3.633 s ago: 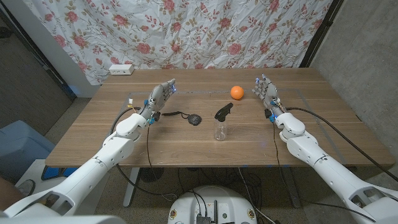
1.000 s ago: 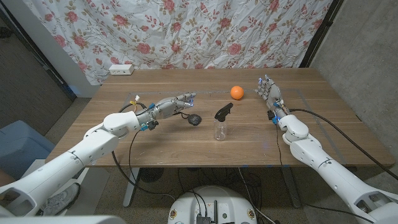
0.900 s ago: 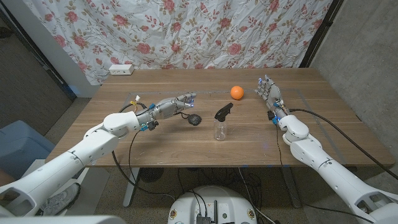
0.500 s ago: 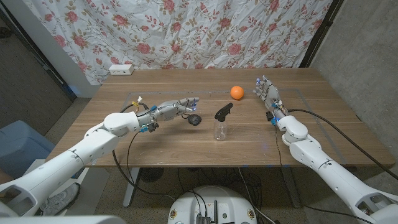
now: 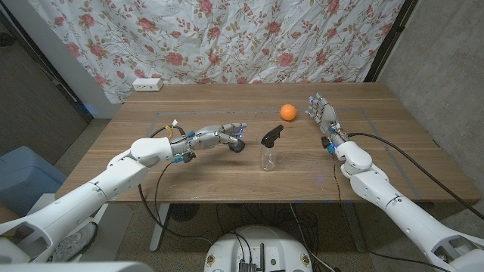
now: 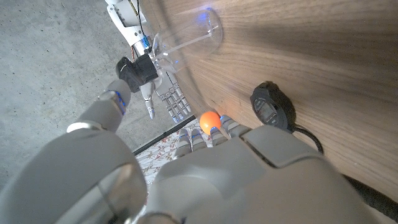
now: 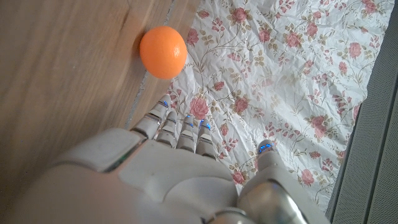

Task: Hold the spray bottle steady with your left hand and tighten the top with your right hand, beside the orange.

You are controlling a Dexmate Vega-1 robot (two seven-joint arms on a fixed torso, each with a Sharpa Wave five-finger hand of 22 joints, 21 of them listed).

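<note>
Left hand (image 5: 227,134) has swung in from the left side of the counter (image 5: 119,140) toward the bottle (image 5: 268,149), now over the black puck (image 5: 237,146) just left of it, fingers loosely apart and holding nothing, not yet touching the bottle. Right hand (image 5: 321,113) has barely moved, upright near the orange (image 5: 287,112), fingers spread, empty. Bottle stands upright mid-counter, in front of the orange, trigger top on; looks like the reach-to-steady step, with the tightening not started.
</note>
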